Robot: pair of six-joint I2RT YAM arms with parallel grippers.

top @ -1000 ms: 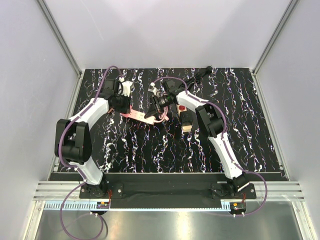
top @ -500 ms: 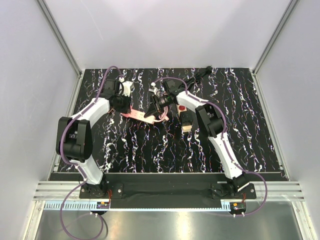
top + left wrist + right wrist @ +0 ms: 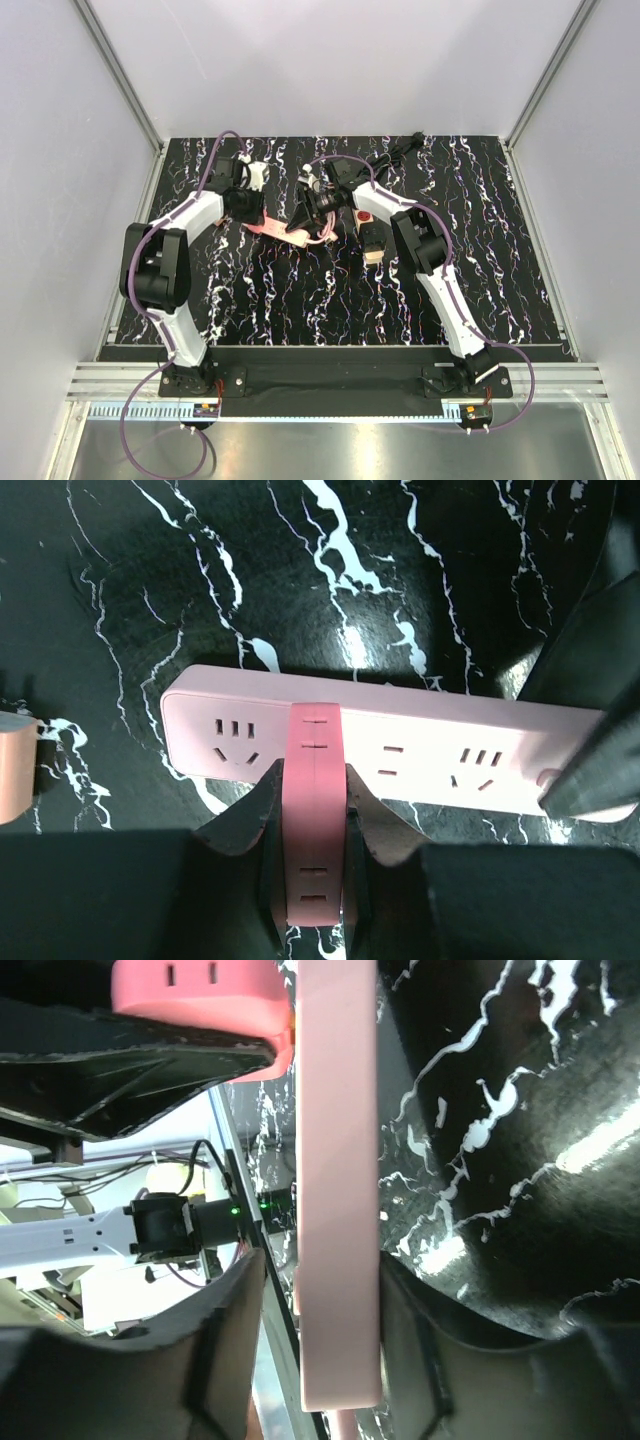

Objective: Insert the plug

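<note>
The left jaws were clamped narrow on the plug (image 3: 315, 810), its long axis running 12 to 6 across the strip (image 3: 430, 755), which lay 9 to 3 on the counter (image 3: 150, 580). The right jaws were opening at the strip's 3 o'clock end. The plug sat between two socket sets, its pins seemingly not yet seated. The counter was dark and glossy, and both arms crowded close.

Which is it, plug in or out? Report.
Cannot tell. The left tool holds the plug against the face of the power strip; its prongs are hidden.
</note>
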